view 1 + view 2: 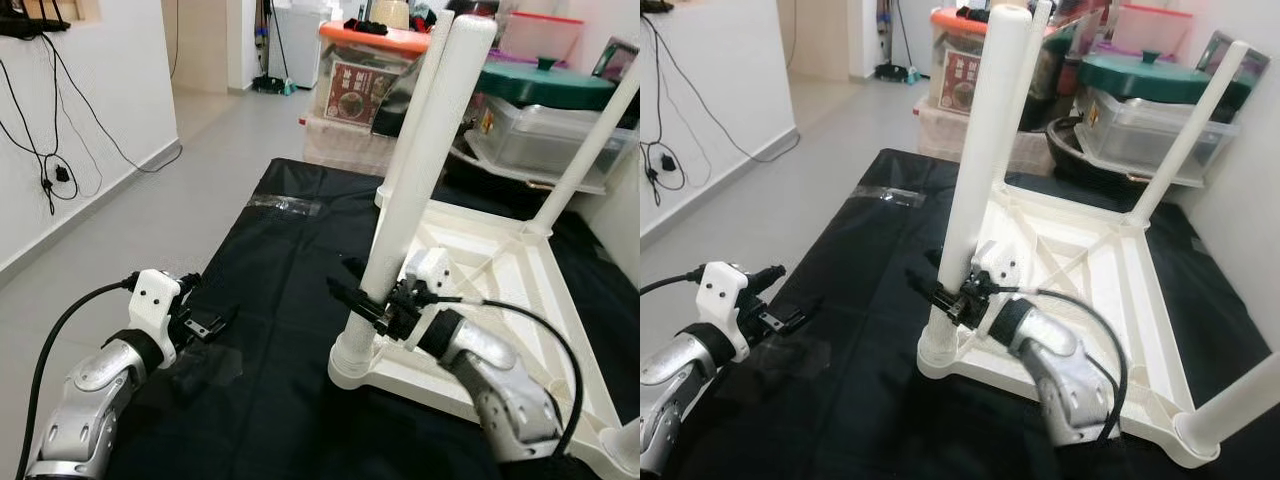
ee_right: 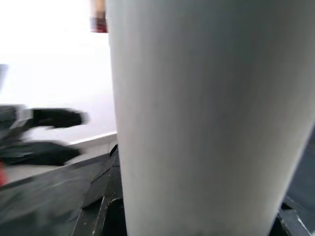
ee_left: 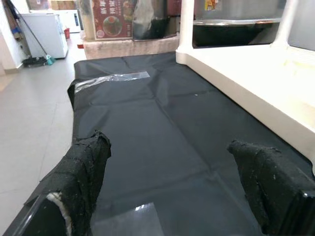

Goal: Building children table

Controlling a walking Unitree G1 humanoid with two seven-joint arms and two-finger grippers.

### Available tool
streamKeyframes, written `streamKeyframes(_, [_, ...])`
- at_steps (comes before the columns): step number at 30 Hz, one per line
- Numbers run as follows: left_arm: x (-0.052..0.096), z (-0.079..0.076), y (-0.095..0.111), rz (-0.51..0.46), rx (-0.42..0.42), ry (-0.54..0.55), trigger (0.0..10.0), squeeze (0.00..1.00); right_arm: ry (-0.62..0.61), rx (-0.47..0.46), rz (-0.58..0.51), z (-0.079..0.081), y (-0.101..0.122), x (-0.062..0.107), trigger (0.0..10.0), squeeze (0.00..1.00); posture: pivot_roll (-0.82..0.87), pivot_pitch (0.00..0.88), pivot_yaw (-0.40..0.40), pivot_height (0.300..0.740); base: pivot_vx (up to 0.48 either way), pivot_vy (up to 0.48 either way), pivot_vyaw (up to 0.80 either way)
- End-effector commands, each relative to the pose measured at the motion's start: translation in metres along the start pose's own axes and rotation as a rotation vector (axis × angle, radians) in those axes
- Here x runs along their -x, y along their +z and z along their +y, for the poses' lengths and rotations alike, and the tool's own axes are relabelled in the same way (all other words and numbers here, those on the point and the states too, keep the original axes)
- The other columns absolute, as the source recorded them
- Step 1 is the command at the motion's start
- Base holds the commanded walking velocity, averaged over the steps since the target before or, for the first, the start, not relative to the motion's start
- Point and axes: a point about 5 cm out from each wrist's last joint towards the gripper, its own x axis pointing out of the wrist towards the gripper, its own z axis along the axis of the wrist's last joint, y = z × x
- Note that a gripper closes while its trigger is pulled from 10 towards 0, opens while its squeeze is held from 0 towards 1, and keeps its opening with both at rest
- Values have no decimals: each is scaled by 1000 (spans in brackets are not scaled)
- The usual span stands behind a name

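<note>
Right end effector (image 1: pixel 368 300) clamping the near table leg (image 1: pixel 418 170) low down, its black fingers on either side of the white tube.
Upside down on the black sheet (image 1: pixel 270 300), the white children's table (image 1: pixel 490 290) is lying toward 3 o'clock of the scene, legs pointing up; the gripped leg is standing in the corner socket at the table's 9 o'clock edge, with another leg (image 1: pixel 590 150) rising at 1 o'clock. Left end effector (image 1: pixel 212 322) is hovering over the sheet at 8 o'clock, well apart from the table, fingers (image 3: pixel 81 172) spread wide. Storage boxes (image 1: pixel 365 85) are stacked at 12 o'clock beyond the sheet.
</note>
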Motion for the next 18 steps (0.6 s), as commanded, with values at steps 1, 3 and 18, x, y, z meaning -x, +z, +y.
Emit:
streamKeyframes(1, [1, -2, -2, 7, 17, -5, 10000, 0, -210, -70, 214, -11, -41, 15, 0, 0, 144, 0, -116, 740, 0, 0, 0])
streamKeyframes(3, [2, -2, -2, 11, 15, -4, 10000, 0, -334, -104, 215, -15, -44, 19, 0, 0, 140, 0, -113, 740, 0, 0, 0])
streamKeyframes(18, [-3, 2, -3, 20, -6, 12, 10000, 0, -1196, -88, 234, -45, -41, 66, 0, 0, 124, 0, -98, 740, 0, 0, 0])
